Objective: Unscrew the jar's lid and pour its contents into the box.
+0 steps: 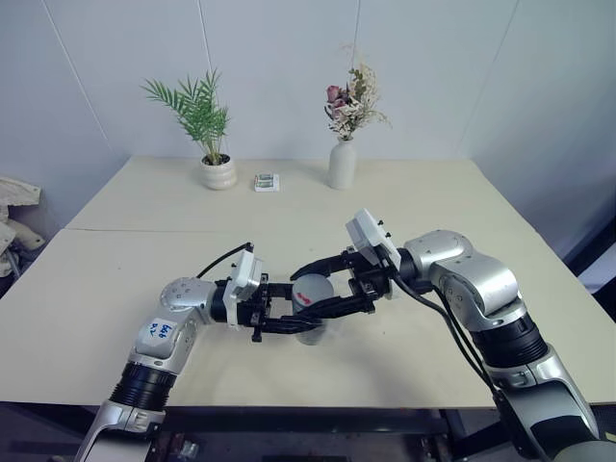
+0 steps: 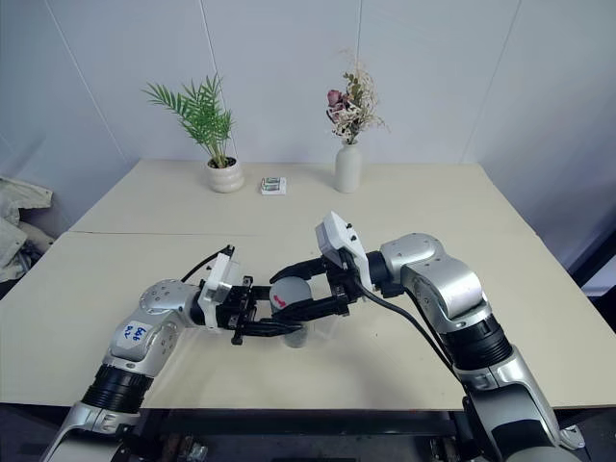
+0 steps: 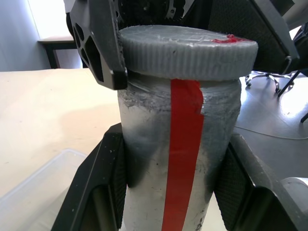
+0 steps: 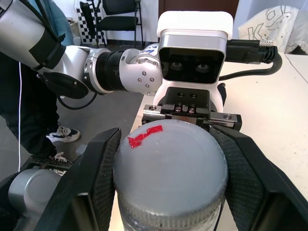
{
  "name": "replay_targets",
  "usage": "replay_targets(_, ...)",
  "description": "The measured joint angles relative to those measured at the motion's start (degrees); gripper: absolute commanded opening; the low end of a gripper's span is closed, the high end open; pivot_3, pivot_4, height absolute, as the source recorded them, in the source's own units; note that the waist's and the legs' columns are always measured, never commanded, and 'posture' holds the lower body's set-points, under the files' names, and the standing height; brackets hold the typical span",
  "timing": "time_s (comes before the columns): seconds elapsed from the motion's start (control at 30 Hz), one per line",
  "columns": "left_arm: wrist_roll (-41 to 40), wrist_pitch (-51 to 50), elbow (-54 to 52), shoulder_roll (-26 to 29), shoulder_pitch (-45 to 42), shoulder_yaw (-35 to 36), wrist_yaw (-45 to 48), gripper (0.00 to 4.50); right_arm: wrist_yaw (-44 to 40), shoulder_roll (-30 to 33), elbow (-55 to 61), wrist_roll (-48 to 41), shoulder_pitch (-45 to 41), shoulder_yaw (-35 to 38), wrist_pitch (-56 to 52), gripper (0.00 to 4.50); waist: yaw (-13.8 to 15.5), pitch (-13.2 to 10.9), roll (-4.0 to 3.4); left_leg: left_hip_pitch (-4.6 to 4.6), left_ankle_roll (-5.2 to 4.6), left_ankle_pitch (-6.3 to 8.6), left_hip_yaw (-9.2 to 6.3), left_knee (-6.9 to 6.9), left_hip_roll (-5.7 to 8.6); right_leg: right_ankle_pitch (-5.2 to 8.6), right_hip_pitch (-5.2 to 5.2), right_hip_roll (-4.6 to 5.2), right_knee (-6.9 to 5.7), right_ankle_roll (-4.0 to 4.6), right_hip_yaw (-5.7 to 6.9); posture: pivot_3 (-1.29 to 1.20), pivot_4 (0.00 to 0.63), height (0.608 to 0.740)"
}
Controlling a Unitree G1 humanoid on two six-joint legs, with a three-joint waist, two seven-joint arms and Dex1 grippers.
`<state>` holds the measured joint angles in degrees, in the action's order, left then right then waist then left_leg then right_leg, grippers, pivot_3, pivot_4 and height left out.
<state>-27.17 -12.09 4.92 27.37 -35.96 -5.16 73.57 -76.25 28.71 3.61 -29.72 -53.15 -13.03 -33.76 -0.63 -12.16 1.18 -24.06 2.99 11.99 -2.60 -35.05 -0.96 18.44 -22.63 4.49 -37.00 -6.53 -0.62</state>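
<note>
Near the table's front edge, at about six o'clock from the white vase (image 1: 342, 164), the head views show both arms meeting over the jar (image 1: 310, 306). The left gripper (image 1: 306, 325) comes in from nine o'clock, clamped on the jar's body; the right gripper (image 1: 318, 289) comes from three o'clock, clamped on the lid (image 1: 313, 286).

In the left wrist view, the left gripper's pads press both sides of the jar (image 3: 178, 163), a red tape strip (image 3: 183, 159) running down its wall. The ribbed lid (image 3: 187, 50) looks seated, with one finger of the right gripper against its rim. A corner of the clear box (image 3: 36, 190) lies on the table beside and below the jar.

In the right wrist view, the right gripper (image 4: 169, 178) squeezes the lid (image 4: 169, 166) from both sides.

The likely risk: if the body grip slips, the jar would turn with the lid and nothing would unscrew. A lid that breaks free with the jar tilted could spill the contents off the box.
</note>
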Motion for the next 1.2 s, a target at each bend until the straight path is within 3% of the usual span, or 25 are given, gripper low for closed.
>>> replay_targets(0.13,0.05,-0.26,-0.16,0.08,0.41,-0.37,0.02,2.06,0.06,0.36,0.69,0.06,1.06,0.01,-0.32,2.6,-0.01,0.0,0.0,-0.01,0.0,0.0,-0.01,0.01,0.0,0.0,0.0,0.0,0.01,0.0,0.0,0.0,0.15,0.74)
replay_targets(0.33,-0.21,-0.44,-1.04,-1.15,0.52,-0.34,-0.64,2.06,1.61,-0.94,3.04,-0.67,2.58,0.12,-0.81,4.48,0.0,0.0,0.0,-0.02,-0.01,0.0,-0.01,0.01,0.0,0.0,0.0,0.0,0.02,0.0,0.0,0.0,0.15,0.74)
replay_targets(1.2,-0.76,-0.29,-4.4,-2.07,4.89,3.82,-5.49,2.06,13.58,-3.17,5.87,-1.79,6.53,2.66,-1.3,4.48,-0.1,0.0,0.0,-0.02,-0.01,0.0,-0.03,0.01,0.0,0.0,0.0,0.01,0.0,0.0,-0.01,0.0,0.15,0.74)
